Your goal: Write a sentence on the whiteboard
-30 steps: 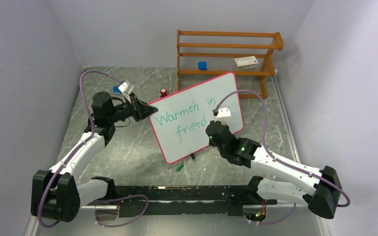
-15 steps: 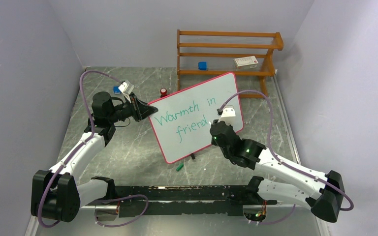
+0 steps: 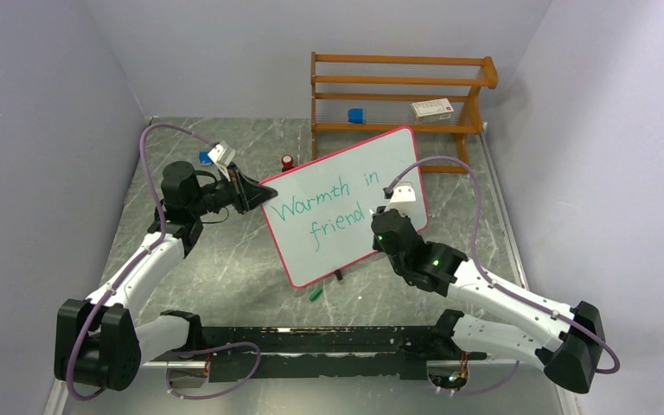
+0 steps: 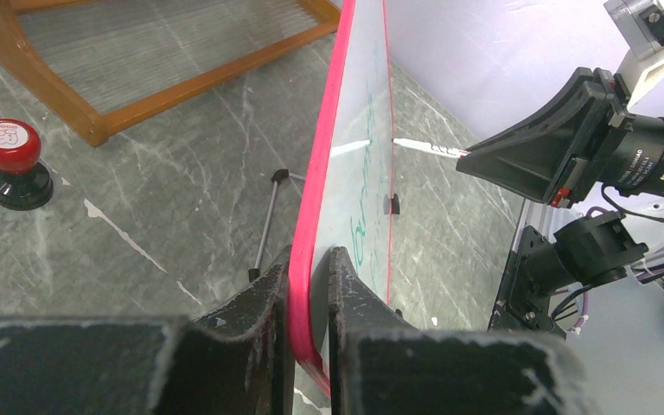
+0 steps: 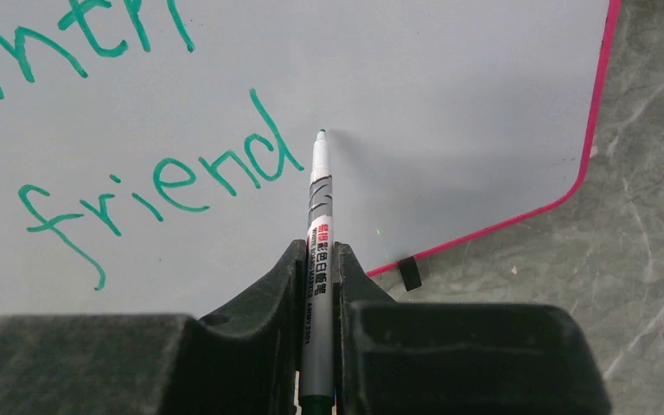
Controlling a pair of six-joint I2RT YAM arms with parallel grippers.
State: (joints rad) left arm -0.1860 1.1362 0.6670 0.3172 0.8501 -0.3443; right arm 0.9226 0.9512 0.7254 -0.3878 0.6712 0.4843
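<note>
whiteboard (image 3: 346, 203) held tilted on marbled surface (image 3: 225, 259), pink edge pinched by left claw (image 4: 309, 259); green-tipped marker (image 5: 320, 199) clamped in right claw (image 5: 318, 259), tip seen just right of "friend".

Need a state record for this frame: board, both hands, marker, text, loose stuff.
whiteboard: standing on edge, tilted, pink-red frame
left hand: shut on the whiteboard's left edge
right hand: shut on marker
marker: green tip just right of the "d" in "friend"; contact with the whiteboard cannot be told
text: "Warmth in" above "friend", green
stamp: red top, black base, on the table behind the whiteboard
green item: small, on the table near the whiteboard's lower edge
</note>
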